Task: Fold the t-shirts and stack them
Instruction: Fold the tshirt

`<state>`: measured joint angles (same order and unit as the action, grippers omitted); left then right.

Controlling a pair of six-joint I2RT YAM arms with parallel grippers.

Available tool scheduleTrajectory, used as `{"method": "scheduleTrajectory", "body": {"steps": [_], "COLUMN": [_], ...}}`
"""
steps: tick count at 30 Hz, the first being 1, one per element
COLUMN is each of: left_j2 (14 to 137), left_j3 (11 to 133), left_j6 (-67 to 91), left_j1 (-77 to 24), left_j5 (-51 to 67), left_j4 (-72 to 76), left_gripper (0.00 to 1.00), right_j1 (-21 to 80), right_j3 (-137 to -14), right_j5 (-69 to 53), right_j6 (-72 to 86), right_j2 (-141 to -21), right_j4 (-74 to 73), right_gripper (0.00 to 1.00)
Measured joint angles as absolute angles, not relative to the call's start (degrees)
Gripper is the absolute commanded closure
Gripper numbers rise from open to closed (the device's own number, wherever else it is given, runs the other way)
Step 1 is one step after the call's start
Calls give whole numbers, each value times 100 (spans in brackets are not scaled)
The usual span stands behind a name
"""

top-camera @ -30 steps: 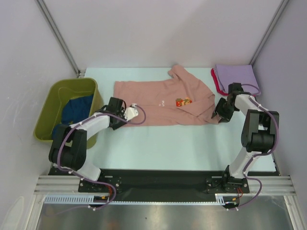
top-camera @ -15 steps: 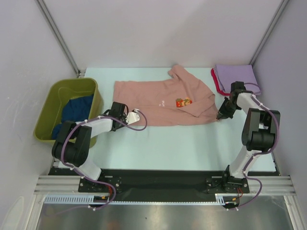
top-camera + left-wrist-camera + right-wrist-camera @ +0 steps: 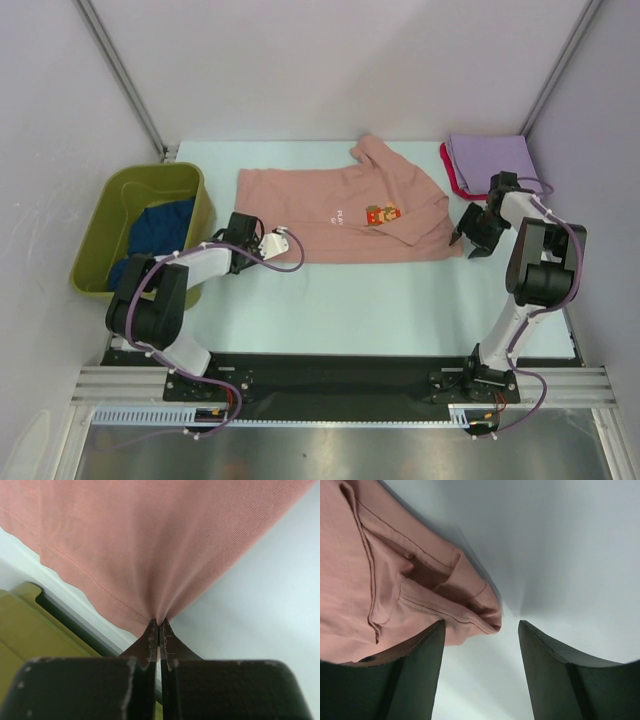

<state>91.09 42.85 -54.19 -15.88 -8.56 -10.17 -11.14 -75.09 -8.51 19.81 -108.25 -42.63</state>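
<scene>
Tabletop (image 3: pixel 380 300), pale and flat, carries nearly all of it. Across its far middle lies the pink shirt (image 3: pixel 320 215), spread out, with its right part folded over on a slant and a small printed figure on the chest. An olive tub (image 3: pixel 100 255) stands at the table's left edge, just beside the shirt's left hem. In the far right corner a lavender shirt (image 3: pixel 490 155) lies folded on top of a red shirt (image 3: pixel 452 175), of which only a strip shows at the left. A dark blue shirt (image 3: pixel 160 228) is bunched inside the tub.

My left gripper (image 3: pixel 159 627) is pinched tight on the pink shirt's near left corner, and the cloth fans out in creases from my fingertips; the wrist view shows the tub close on the left. My right gripper (image 3: pixel 481 625) stands wide at the shirt's near right end. The folded corner of the cloth (image 3: pixel 395 595) pokes in between my fingers (image 3: pixel 427 650), and nothing is clamped.
</scene>
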Motion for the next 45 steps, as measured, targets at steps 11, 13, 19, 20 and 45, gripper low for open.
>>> {"method": "scheduleTrajectory", "body": {"steps": [11, 13, 19, 20, 45], "left_j2": [8875, 8661, 7776, 7651, 6960], "left_j3": [4388, 4405, 4324, 4272, 5210], "left_j6": [-5137, -5098, -4998, -4995, -4152], "left_j1": [-1570, -1568, -1715, -1772, -1374], "left_j5": [-676, -552, -137, -104, 668], "left_j4": [-1619, -1857, -2663, -2792, -4858], "left_gripper": [100, 100, 100, 100, 22], "right_j1": [-1481, -1647, -2169, -2180, -2067], "right_j3": [-6482, -6104, -4893, -4779, -5802], "right_j5": [-1481, -1522, -1542, -1538, 552], "right_j6": [2611, 2762, 3415, 3531, 4491], "right_j2": [-10499, -10167, -8621, -8379, -6086], "right_j4": [-3476, -3387, -3701, -3763, -5566], "right_gripper": [100, 100, 100, 100, 2]}}
